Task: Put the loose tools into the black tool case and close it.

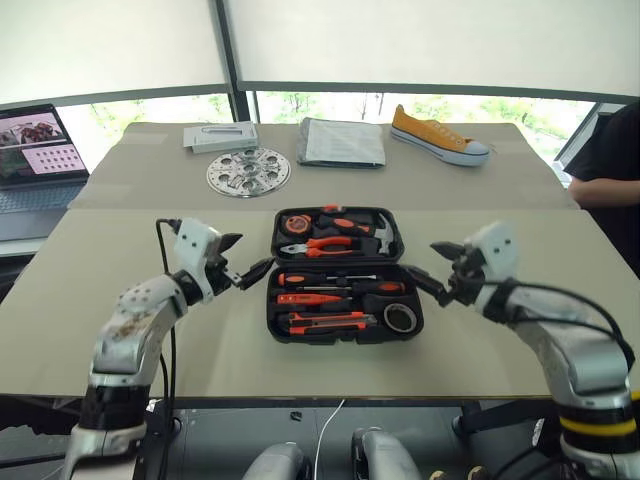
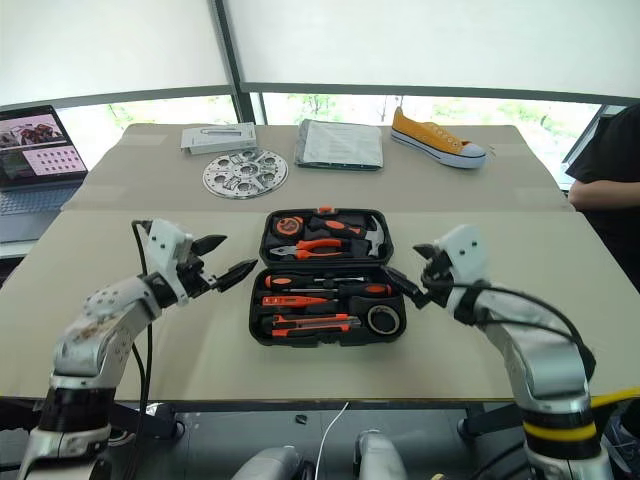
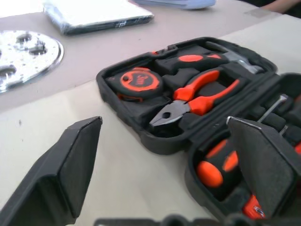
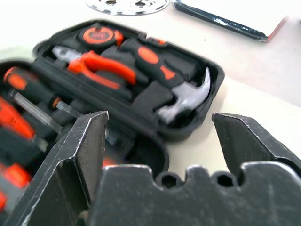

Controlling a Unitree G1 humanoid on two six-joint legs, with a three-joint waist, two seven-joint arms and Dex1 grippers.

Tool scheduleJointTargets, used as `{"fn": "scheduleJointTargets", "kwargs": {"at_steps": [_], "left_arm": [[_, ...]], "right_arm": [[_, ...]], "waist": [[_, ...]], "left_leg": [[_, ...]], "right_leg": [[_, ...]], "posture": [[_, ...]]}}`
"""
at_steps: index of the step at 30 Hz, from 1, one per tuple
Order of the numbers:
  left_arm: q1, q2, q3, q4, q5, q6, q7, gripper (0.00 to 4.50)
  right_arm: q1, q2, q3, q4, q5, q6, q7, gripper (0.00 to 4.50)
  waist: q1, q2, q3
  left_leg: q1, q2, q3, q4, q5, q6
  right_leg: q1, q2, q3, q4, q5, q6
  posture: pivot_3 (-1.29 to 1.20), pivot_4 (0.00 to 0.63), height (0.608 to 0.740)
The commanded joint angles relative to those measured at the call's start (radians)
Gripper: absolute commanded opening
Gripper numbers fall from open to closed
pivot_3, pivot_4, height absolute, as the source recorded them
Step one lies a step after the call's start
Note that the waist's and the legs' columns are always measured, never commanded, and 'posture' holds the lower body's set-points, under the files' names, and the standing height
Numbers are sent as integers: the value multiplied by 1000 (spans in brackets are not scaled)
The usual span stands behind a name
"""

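Observation:
The black tool case (image 1: 345,338) lies open and flat in the middle of the table. Its near half holds two long screwdrivers (image 1: 330,279), a slim orange tester screwdriver (image 1: 303,298), the orange-black utility knife (image 1: 325,321) and the dark tape roll (image 1: 401,316). Pliers (image 1: 325,243), a hammer (image 1: 375,232) and a tape measure (image 1: 296,223) sit in the far half. My left gripper (image 1: 252,255) hovers open just off the case's left side, holding nothing. Off the right side my right gripper (image 1: 425,262) is open too, its fingers (image 4: 89,155) spread wide with nothing between them.
Beyond the case lie a round perforated metal disc (image 1: 248,171), a white box (image 1: 220,135), a grey folded packet (image 1: 342,141) and a yellow sneaker (image 1: 440,135). A laptop (image 1: 35,150) stands at the far left. A person's arm (image 1: 605,185) rests at the right edge.

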Motion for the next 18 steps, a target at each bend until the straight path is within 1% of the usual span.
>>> {"fn": "scheduleJointTargets", "kwargs": {"at_steps": [1,5,9,13,17,18], "left_arm": [[-152,3,11,165,-45,162,1,4492],[-332,-27,4,399,-21,229,24,4492],[-452,-71,-6,593,19,199,44,4492],[-498,-100,-29,690,48,180,26,4492],[-519,-122,-28,753,69,163,37,4492],[-523,-128,-14,765,63,165,41,4233]], "right_arm": [[-135,35,4,133,23,144,-39,4132],[-292,69,21,349,-9,184,-63,4132],[-426,100,27,611,-72,145,-117,4132],[-506,110,54,796,-139,50,-117,4132],[-559,128,58,925,-171,-17,-97,4132],[-569,133,58,948,-174,-27,-90,3876]], "waist": [[0,0,0],[0,0,0],[-4,0,0],[-17,0,0],[-32,0,0],[-34,0,0]], "left_leg": [[0,0,0,0,0,0],[-2,-2,-1,0,0,1],[-2,-3,-1,0,0,1],[-2,-3,-1,0,0,0],[-1,-3,-1,0,0,0],[-1,-3,-1,1,0,-1]], "right_leg": [[0,0,0,0,0,0],[-2,-1,-2,-1,0,0],[-1,-1,-3,-1,1,1],[-1,-1,-4,-1,1,1],[-2,-1,-4,-1,1,1],[-2,-1,-4,-1,1,0]], "posture": [[0,150,740],[0,150,740],[0,150,740],[0,150,740],[0,150,740],[0,150,740]]}}
